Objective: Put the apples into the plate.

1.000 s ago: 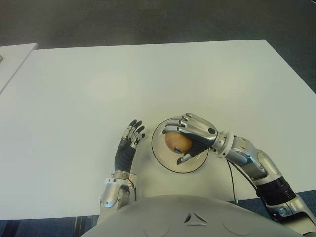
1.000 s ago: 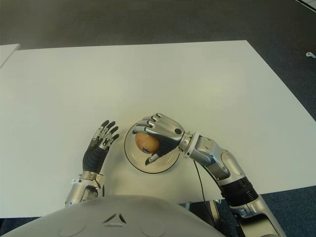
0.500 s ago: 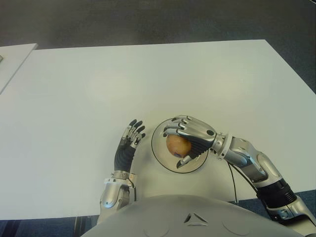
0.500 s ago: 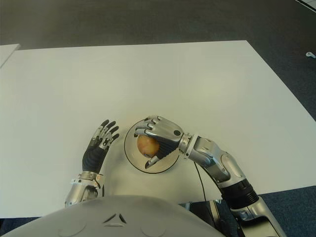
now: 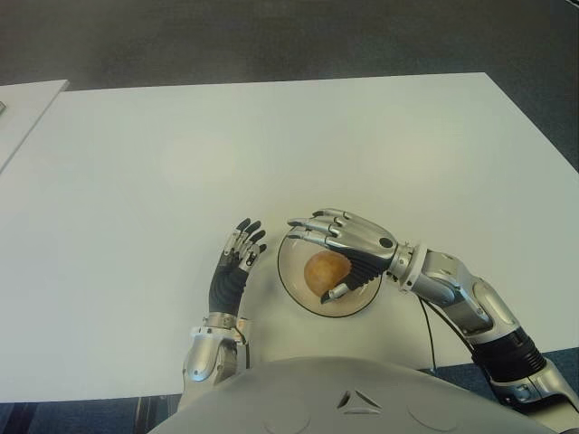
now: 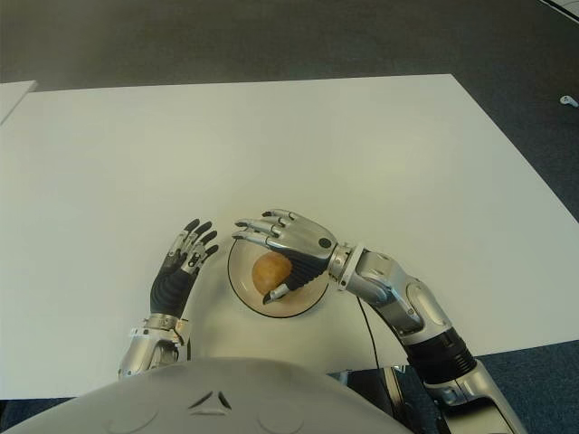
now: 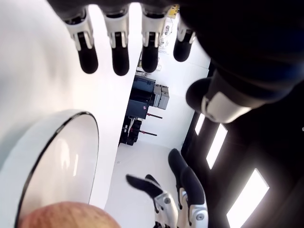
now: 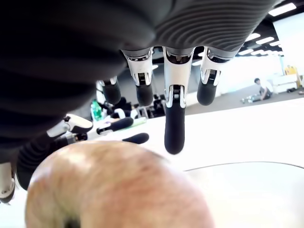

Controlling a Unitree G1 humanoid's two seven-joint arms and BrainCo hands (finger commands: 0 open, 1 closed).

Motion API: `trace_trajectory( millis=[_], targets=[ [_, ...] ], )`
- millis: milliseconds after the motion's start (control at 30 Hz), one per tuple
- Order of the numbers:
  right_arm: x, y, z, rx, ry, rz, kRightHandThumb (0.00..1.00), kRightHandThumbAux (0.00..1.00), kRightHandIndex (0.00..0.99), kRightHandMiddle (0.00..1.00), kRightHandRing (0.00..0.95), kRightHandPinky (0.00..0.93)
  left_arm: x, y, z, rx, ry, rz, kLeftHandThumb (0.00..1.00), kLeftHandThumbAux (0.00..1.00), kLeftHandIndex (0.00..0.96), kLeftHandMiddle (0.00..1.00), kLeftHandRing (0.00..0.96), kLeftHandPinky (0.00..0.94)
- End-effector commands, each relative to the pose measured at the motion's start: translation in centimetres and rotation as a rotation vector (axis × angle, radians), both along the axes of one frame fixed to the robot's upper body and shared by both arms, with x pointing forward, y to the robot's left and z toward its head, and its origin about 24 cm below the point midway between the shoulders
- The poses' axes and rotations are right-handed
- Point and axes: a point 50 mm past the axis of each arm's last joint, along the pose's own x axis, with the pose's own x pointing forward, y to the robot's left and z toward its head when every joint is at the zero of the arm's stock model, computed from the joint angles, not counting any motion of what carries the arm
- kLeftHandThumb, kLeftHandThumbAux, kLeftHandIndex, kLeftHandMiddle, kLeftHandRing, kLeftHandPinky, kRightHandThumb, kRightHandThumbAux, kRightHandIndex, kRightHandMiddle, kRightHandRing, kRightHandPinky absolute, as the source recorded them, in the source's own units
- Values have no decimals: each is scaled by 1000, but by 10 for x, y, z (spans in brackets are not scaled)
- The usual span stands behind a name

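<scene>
White tabletop (image 5: 136, 163) bears the plate (image 5: 289, 280), apple (image 5: 326, 269) sitting inside. Right hand (image 5: 348, 244) hovers over it, fingers spread, gripping nothing; lift straight up, avoiding nudging the fruit. Left hand (image 5: 233, 267) shows beside the plate's left, fingers extended

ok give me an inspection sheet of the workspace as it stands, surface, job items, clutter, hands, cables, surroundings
surface: white table, bare apart from the plate.
job's things: one apple lies in the plate, near the table's front edge; no other apple seen.
clutter: nothing seen.
hands: right hand over the plate with fingers spread above the apple, not gripping it; left hand shows just left of the plate, fingers straight, holding nothing.
cables: a thin dark cable runs from under the right forearm toward the table's front edge.
surroundings: dark carpet beyond the table; corner of a second white table at far left; a small white object on the floor at right.
</scene>
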Motion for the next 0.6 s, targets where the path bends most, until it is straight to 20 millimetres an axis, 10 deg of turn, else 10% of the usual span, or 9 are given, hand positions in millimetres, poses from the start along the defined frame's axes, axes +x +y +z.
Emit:
trace_trajectory(
  millis=[33,600],
  targets=[
    [0,-1,-1,-13,12,2,30,475,14,59,0,0,-1,-1,-2,8,11,6,200,563,112,133,137,156],
    [3,-3,-1,191,133,-89,60,430,27,57,7,5,-2,-2,-1,18,14,0,195,531,111,118,129,161]
  ],
)
